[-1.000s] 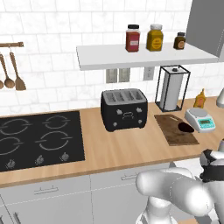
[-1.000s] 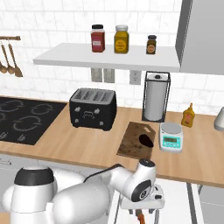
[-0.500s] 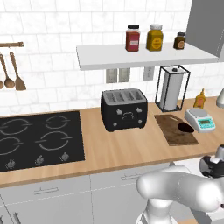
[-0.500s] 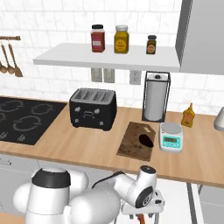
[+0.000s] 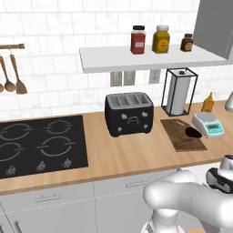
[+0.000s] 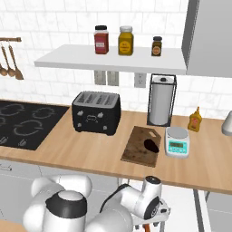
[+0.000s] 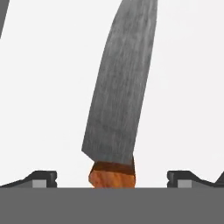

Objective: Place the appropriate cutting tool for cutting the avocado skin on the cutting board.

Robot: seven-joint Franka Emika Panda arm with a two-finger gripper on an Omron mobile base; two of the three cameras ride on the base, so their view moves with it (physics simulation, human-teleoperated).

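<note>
In the hand view the knife (image 7: 118,100) lies against a white surface, its grey blade running toward 12 o'clock and its orange-red handle at 6 o'clock, centred between the end effector (image 7: 112,178) fingertips, which stand wide apart and clear of it. On the tabletop (image 6: 90,154), the avocado (image 6: 151,145) rests on the cutting board (image 6: 138,152), at 9 o'clock of the kitchen scale (image 6: 177,142).

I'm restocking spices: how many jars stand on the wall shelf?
3, in a row on the shelf: red jar at left, yellow jar in the middle, small dark jar at right. None looks hidden.
</note>
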